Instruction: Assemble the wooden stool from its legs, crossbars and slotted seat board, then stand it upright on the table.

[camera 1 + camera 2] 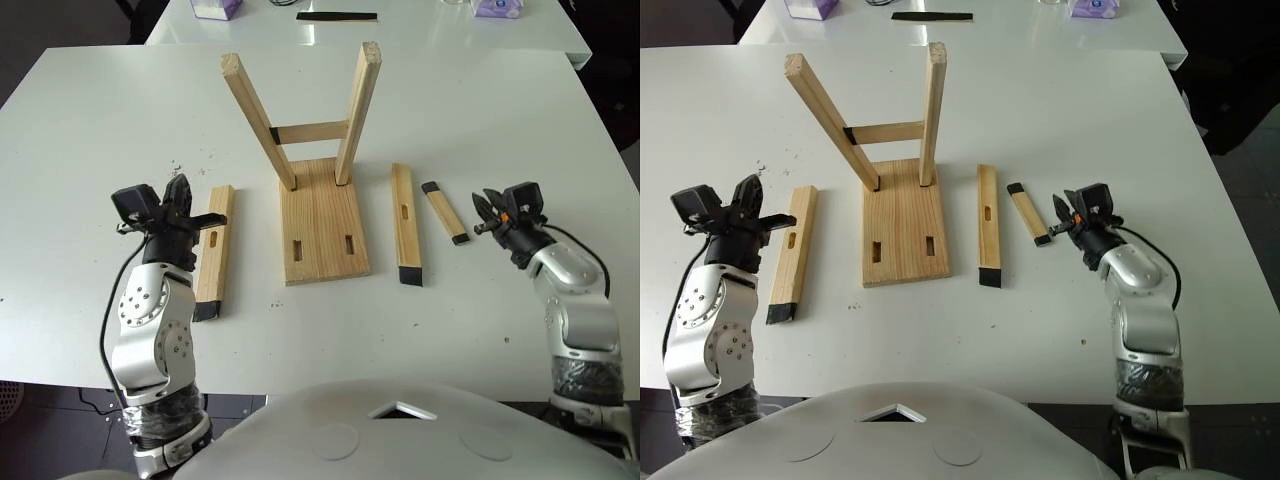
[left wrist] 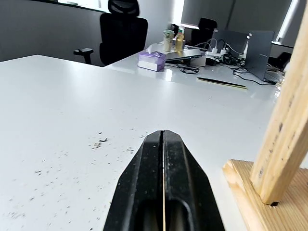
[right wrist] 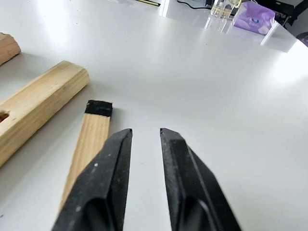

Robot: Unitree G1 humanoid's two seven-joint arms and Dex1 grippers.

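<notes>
- Lying flat on the white table (image 1: 90, 130), the slotted seat board (image 1: 322, 215). Two legs (image 1: 256, 118) standing tilted in its far slots, a crossbar (image 1: 312, 131) bridging them. Near pair of slots (image 1: 298, 248) unfilled.
- Resting just left of the seat board and lengthwise along it, a loose leg (image 1: 214, 250). Just right of the board, a second loose leg (image 1: 404, 222), and past that a short black-tipped crossbar (image 1: 444, 211).
- Poised left of the seat board by the loose leg's far end, the left gripper (image 1: 180, 190). Seen from its own wrist, fingers pressed together on nothing, with a standing leg's foot seated in the board close ahead.
- Poised right of the seat board just beyond the short black-tipped crossbar, the right gripper (image 1: 487, 203). Seen from its own wrist, fingers a little apart and holding nothing, the crossbar's black tip just ahead of them.
- Caught from the left wrist, well beyond the seat board: a purple tissue box (image 2: 152, 61) on a further table and a black office chair (image 2: 122, 29).
</notes>
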